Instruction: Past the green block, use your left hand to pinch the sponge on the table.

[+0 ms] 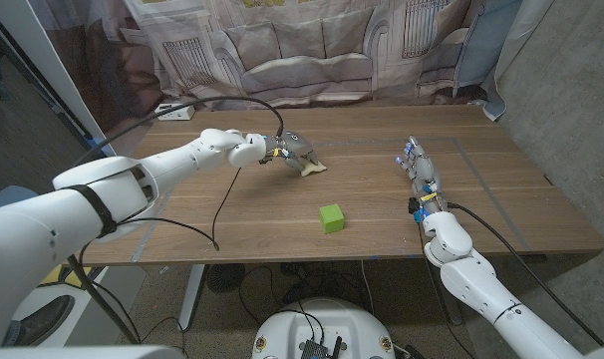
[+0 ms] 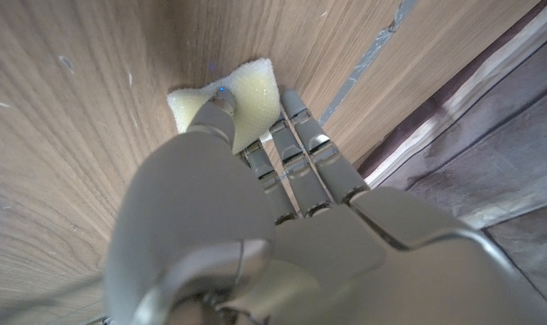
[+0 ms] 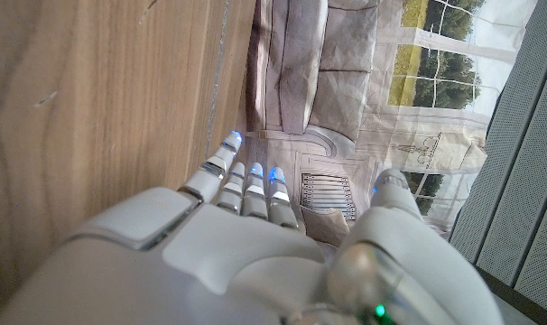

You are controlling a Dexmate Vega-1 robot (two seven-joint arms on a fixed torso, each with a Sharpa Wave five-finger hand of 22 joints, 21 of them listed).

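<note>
A pale yellow sponge (image 1: 313,168) lies on the wooden table (image 1: 382,214), beyond the green block (image 1: 331,217). My left hand (image 1: 286,150) reaches over it from the left and pinches it. In the left wrist view the thumb tip and the fingers (image 2: 296,122) press on the sponge (image 2: 252,86) from either side, and part of it is hidden under them. My right hand (image 1: 419,172) stays on the table's right side with its fingers stretched out and apart, holding nothing. The right wrist view shows that same hand (image 3: 255,244) with its fingers straight.
A black cable (image 1: 222,204) hangs from my left arm and loops over the table's left part. A power strip (image 1: 174,112) lies at the far left corner. A printed curtain (image 1: 312,50) hangs behind the table.
</note>
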